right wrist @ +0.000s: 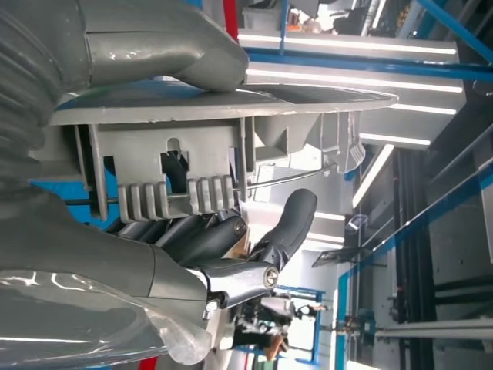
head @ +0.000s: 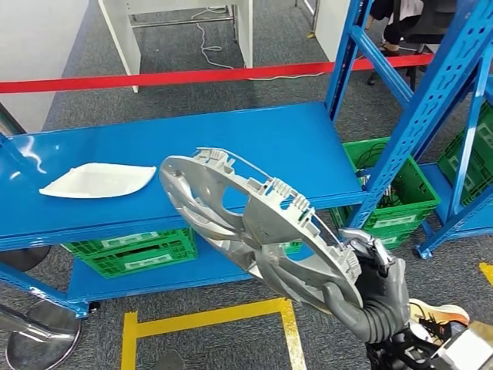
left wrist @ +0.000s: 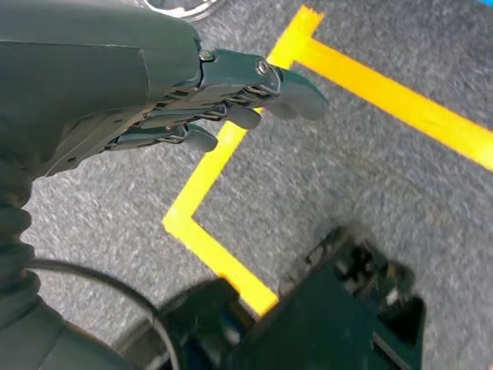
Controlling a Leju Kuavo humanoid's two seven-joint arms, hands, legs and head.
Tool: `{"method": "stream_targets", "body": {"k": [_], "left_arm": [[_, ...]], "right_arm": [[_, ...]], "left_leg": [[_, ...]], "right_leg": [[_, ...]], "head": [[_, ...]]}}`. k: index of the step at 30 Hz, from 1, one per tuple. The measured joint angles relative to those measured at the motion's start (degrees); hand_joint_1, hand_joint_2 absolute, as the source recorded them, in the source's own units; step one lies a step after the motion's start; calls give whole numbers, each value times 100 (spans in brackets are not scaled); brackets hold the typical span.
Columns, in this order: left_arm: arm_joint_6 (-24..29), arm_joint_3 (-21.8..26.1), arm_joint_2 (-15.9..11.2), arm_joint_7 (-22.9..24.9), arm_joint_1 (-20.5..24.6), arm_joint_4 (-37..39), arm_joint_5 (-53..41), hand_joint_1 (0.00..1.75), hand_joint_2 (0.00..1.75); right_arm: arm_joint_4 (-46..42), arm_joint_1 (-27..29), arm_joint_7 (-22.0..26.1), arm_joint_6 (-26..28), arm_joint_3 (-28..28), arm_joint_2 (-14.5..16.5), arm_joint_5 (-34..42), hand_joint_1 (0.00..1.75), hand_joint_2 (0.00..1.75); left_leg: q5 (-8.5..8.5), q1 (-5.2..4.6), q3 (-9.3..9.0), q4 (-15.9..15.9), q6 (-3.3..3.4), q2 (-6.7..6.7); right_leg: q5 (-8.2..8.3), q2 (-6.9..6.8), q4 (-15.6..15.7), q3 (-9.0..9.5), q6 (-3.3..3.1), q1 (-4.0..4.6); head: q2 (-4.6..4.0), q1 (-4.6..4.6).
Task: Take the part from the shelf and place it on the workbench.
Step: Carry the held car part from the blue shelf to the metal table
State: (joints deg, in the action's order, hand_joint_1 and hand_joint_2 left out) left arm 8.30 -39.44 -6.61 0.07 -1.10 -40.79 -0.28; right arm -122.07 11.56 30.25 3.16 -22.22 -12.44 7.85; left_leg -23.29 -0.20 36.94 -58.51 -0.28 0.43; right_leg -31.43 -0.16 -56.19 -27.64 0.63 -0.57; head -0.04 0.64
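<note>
The part is a large silver-grey plastic disc like a wheel cover, with curved spokes, open cut-outs, ribbed clips along its rim and a thin wire ring running behind them. It hangs tilted in the air in front of the blue shelf, its far edge toward 10 o'clock and its near edge toward 4 o'clock, where the right hand grips the rim. In the right wrist view the thumb lies over one face of the part and the dark fingers curl behind the ribbed clips.

A white curved panel lies on the shelf at 9 o'clock, well apart from the part. Blue uprights stand at 2 o'clock; green crates sit below the shelf. Yellow floor tape marks open carpet at 6 o'clock.

The left hand hangs over the carpet, its fingers extended close together and holding nothing.

The right hand hides the part's near rim.
</note>
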Motion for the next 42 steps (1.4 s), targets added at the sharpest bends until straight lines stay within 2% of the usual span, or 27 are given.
{"method": "stream_targets", "body": {"k": [1,3,4,5,6,7,9,11,12,14,15,16,17,19,20,21,22,24,26,28,34,35,38,39,40,41,42], "left_arm": [[30,-25,-33,10,-47,-45,49,0,175],[115,-97,-113,40,-141,-146,179,0,175],[159,-130,-148,52,-178,-191,241,0,175],[200,-157,-178,66,-200,-228,301,0,175],[234,-178,-196,77,-211,-259,363,0,175],[266,-195,-206,89,-210,-283,425,0,175],[329,-207,-207,63,-180,-316,681,0,175],[379,-27,-172,-129,-149,-390,1392,0,175],[375,137,-143,-249,-139,-450,1817,0,175],[309,486,-88,-417,-113,-597,2430,0,175],[271,624,-65,-451,-87,-693,2564,0,175],[240,738,-46,-469,-51,-798,2627,0,175],[210,830,-23,-482,-3,-919,2656,0,175],[151,925,17,-506,98,-1135,2651,0,175],[128,940,37,-515,136,-1225,2637,0,175],[115,946,56,-519,157,-1288,2626,0,175],[108,962,74,-520,166,-1352,2616,0,175],[95,997,106,-536,173,-1471,2594,0,175],[52,1015,123,-577,193,-1607,2567,0,175],[-4,1015,125,-618,207,-1719,2552,0,175],[-43,1013,123,-644,201,-1799,2542,0,175],[-12,1004,116,-648,195,-1849,2510,0,175],[137,996,62,-602,191,-1962,2365,0,175],[141,1002,25,-582,206,-1945,2309,0,175],[127,1006,-28,-574,230,-1904,2253,0,175],[119,1015,-83,-579,258,-1840,2211,0,175],[130,1037,-137,-605,284,-1752,2199,0,175]], "right_arm": [[3,56,58,43,-1,-21,5,175,175],[13,170,204,126,-2,-79,28,175,175],[19,214,259,159,-3,-106,34,175,175],[28,240,284,183,-4,-125,34,175,175],[36,245,268,196,-5,-138,21,175,175],[43,224,222,199,-8,-143,-1,175,175],[47,146,72,198,-15,-139,-68,175,175],[46,85,-36,228,-22,-137,-123,175,175],[47,68,-59,256,-32,-138,-135,175,175],[51,33,-53,310,-64,-147,-130,175,175],[55,9,-37,332,-85,-160,-118,175,175],[60,-16,-20,349,-104,-174,-102,175,175],[67,-44,-3,363,-129,-190,-85,175,175],[87,-90,21,380,-177,-208,-55,175,175],[100,-108,28,382,-199,-216,-45,175,175],[112,-123,30,384,-214,-224,-38,175,175],[126,-136,31,385,-230,-233,-34,175,175],[143,-162,32,385,-264,-250,-33,175,175],[147,-196,42,383,-296,-270,-47,175,175],[149,-232,56,381,-316,-286,-68,175,175],[155,-270,64,381,-335,-296,-80,175,175],[160,-298,59,373,-352,-301,-75,175,175],[203,-434,43,249,-437,-306,-7,175,175],[217,-481,36,185,-458,-306,20,175,175],[228,-524,29,121,-472,-306,41,175,175],[237,-567,25,47,-485,-306,63,175,175],[243,-604,25,-27,-498,-306,79,175,175]], "left_leg": [[-213,9,42,-155,-31,-8],[-820,34,161,-777,-87,-13],[-1037,45,205,-1137,-108,-14],[-1122,53,204,-1396,-124,-14],[-1072,58,136,-1483,-132,-13],[-928,62,-16,-1364,-135,-8],[-665,58,-496,-681,-120,74],[-657,16,-871,-10,-62,174],[-698,-9,-925,146,-25,182],[-635,-19,-882,237,61,100],[-578,-11,-840,254,107,59],[-516,0,-792,270,158,29],[-456,8,-735,278,201,-2],[-351,-14,-594,251,251,-75],[-302,-26,-518,232,256,-115],[-258,-35,-442,208,254,-154],[-216,-41,-365,181,247,-197],[-136,-42,-218,121,218,-295],[-43,-46,-90,67,173,-398],[60,-46,-3,47,134,-483],[155,-38,53,67,90,-568],[-1,-32,121,-78,42,-486],[-748,62,425,-1345,-167,-136],[-724,97,400,-1559,-205,-110],[-550,115,248,-1413,-218,-85],[-403,123,4,-1092,-221,-4],[-358,106,-281,-673,-212,117]], "right_leg": [[56,-13,9,-40,-49,-11],[169,-23,-7,-142,-106,-12],[226,-29,-26,-211,-112,-9],[279,-37,-50,-302,-111,-7],[328,-54,-78,-397,-110,-6],[371,-73,-106,-491,-106,-6],[443,-120,-156,-637,-81,-2],[522,-199,-181,-715,-27,12],[565,-252,-176,-738,5,15],[624,-331,-160,-778,74,6],[563,-300,-188,-816,108,-4],[409,-231,-314,-870,137,-10],[167,-140,-566,-958,158,-17],[-336,-19,-1318,-1153,180,-15],[-459,-3,-1634,-1205,182,-13],[-459,4,-1780,-1176,180,-10],[-347,12,-1720,-1050,169,-8],[-57,134,-1070,-559,123,-7],[-8,339,-340,-79,90,-19],[-63,396,-74,75,89,-19],[-43,309,-66,32,84,-5],[2,216,-54,-18,39,-16],[232,-205,-38,-285,-83,-58],[286,-303,-50,-364,-76,-59],[320,-371,-62,-421,-63,-60],[349,-436,-75,-466,-45,-59],[373,-499,-86,-500,-21,-50]], "head": [[0,-5],[0,-16],[0,-18],[0,-17],[0,-18],[0,-19],[0,-20],[0,-15],[0,-14],[0,-12],[0,-10],[0,-2],[0,7],[0,20],[0,20],[0,18],[0,18],[0,19],[0,17],[0,12],[0,14],[0,3],[0,-34],[0,-35],[-1,-35],[-1,-35],[-1,-36]]}}
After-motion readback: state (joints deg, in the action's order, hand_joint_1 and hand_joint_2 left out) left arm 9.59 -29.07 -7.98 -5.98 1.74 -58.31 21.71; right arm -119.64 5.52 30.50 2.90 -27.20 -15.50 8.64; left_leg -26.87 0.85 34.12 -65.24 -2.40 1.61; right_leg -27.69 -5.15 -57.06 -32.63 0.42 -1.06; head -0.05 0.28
